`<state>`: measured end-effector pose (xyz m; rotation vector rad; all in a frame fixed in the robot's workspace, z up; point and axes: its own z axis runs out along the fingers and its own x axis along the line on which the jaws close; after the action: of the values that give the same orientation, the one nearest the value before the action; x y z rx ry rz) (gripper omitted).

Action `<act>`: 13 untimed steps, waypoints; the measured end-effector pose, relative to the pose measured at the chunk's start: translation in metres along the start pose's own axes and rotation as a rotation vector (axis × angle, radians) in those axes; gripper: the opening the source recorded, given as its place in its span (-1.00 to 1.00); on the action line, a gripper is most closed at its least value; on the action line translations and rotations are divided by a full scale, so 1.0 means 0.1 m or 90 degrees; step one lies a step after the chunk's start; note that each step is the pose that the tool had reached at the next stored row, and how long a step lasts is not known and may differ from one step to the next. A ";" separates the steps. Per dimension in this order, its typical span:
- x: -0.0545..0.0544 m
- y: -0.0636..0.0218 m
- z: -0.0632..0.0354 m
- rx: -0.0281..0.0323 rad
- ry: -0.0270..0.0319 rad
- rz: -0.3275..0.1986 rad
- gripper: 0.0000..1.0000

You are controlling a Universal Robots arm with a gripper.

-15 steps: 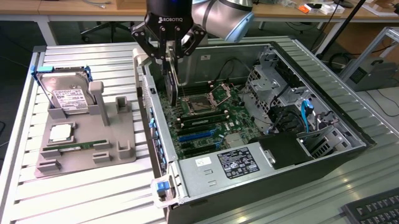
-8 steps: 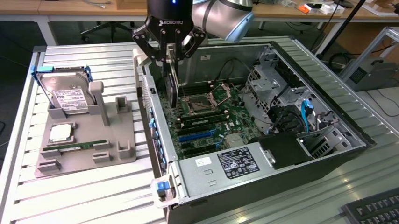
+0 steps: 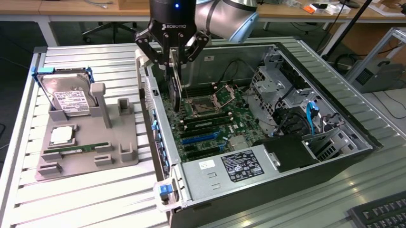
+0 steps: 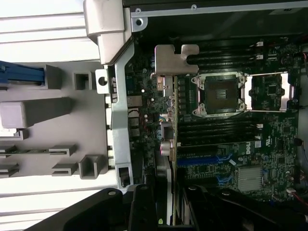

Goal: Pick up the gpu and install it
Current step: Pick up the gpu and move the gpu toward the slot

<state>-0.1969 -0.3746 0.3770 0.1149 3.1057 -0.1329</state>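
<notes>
Slim dark gpu [image 3: 176, 90] upright over motherboard [image 3: 238, 118]

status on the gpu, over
Hand shut on gpu. Gpu upright, edge-on, above motherboard inside case, not seated. Nothing seen blocking below.

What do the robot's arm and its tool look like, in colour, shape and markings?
The arm is silver-grey and rounded. The tool is black, with jointed fingers, white ROBOTIQ lettering and a blue light above.
</notes>
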 end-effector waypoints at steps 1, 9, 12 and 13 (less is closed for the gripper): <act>0.00 0.001 0.007 0.0000 0.0000 0.000 -0.46; 0.00 0.008 0.087 0.0000 0.0000 0.000 -0.46; 0.00 0.010 0.114 0.0000 0.0000 0.000 -0.46; 0.00 0.011 0.122 0.0000 0.0000 0.000 -0.46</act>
<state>-0.1964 -0.3746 0.3648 0.1149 3.1056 -0.1329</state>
